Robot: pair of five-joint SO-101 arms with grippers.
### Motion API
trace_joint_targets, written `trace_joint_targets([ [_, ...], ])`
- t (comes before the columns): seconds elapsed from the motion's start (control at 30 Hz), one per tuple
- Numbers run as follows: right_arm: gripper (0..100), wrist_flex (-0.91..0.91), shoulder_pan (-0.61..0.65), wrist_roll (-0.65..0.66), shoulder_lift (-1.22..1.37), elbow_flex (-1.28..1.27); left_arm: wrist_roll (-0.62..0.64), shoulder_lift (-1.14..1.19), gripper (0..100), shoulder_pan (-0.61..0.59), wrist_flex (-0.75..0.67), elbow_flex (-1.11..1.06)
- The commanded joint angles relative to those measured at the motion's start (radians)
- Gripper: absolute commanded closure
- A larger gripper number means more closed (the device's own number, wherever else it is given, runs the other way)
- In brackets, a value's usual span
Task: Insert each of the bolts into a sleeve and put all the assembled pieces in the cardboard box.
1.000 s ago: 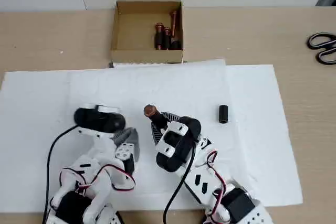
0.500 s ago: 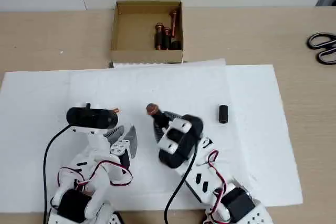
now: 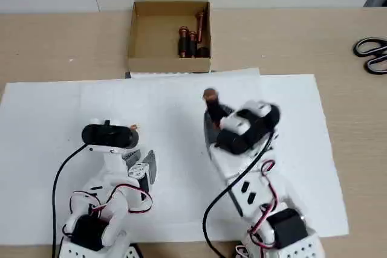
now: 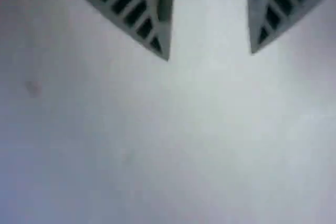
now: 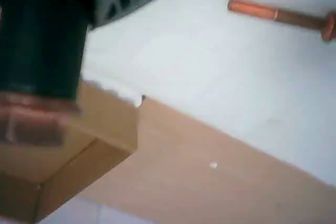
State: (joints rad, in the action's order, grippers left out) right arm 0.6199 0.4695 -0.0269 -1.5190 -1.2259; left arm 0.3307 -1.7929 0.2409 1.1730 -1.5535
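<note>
A: How far along?
B: Late, I judge. One white paper sheet (image 3: 72,101). One brown cardboard box (image 3: 169,63) at its 12 o'clock. Inside, three copper bolts in black sleeves (image 3: 192,41), by my count.
A: Pincers?
B: The right gripper (image 3: 213,118) is clamped on a fourth sleeved bolt (image 3: 211,98), 5 o'clock from the box, not yet in. The left gripper (image 4: 210,51) is spread wide, empty, over paper.
A: Remaining?
B: One bare copper bolt (image 5: 281,17) lies on the sheet, 7 o'clock from the box. It wants a sleeve.
</note>
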Motion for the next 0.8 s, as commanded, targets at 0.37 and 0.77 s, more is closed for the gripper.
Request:
trace_joint_targets([
  [0.37, 99.5, -0.062, -0.173, -0.187, 0.868, 0.736, -0.035, -0.009, 90, -0.08, -0.046, -0.051],
  [0.77, 99.5, -0.062, -0.173, -0.199, 1.592, 1.416, -0.035, -0.009, 90, -0.101, -0.046, -0.053],
])
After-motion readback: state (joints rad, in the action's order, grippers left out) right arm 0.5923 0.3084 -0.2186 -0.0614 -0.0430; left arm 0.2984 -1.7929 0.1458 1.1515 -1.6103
